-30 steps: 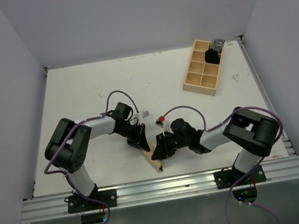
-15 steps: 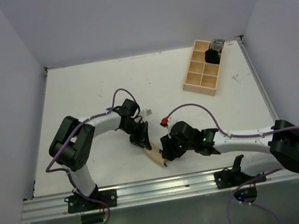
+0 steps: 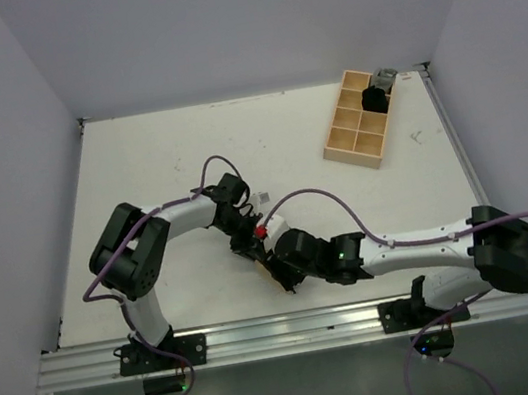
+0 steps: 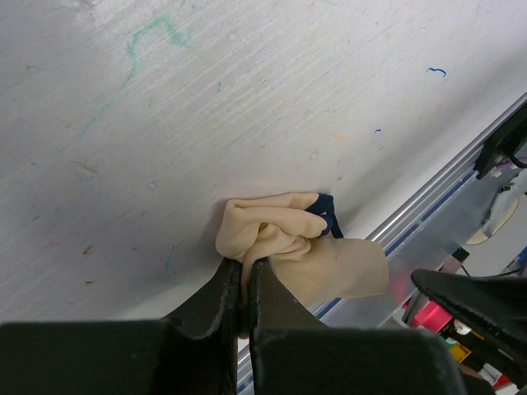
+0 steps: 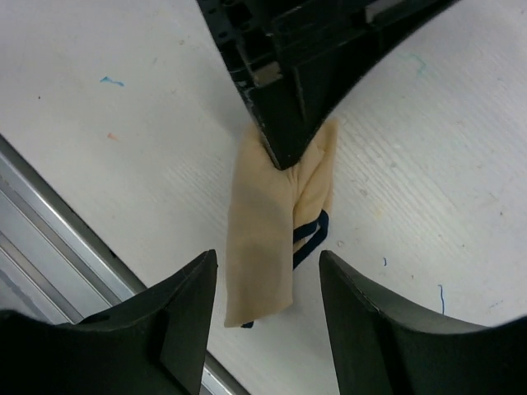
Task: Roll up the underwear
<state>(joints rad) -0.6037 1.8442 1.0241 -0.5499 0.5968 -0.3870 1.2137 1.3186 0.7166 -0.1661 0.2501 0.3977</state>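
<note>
Underwear (image 4: 276,237) (loosely rolled) pinched between left fingers (image 4: 216,301).

The underwear (image 5: 265,226) is a tan-beige garment folded into a narrow, loosely rolled strip, with dark trim peeking out along one side. It lies on the white worktop (image 5: 115,123) near the front rail, one end pinched in the closed jaws of the left gripper (image 5: 280,160).

Light wooden compartment tray (image 3: 344,136) near the far right corner of the white table (image 3: 156,155), set askew. Holds a black item (image 3: 372,98) in one far compartment, a grey item (image 3: 385,77) at its far end. Metal rail (image 3: 296,330) along the near edge.
</note>
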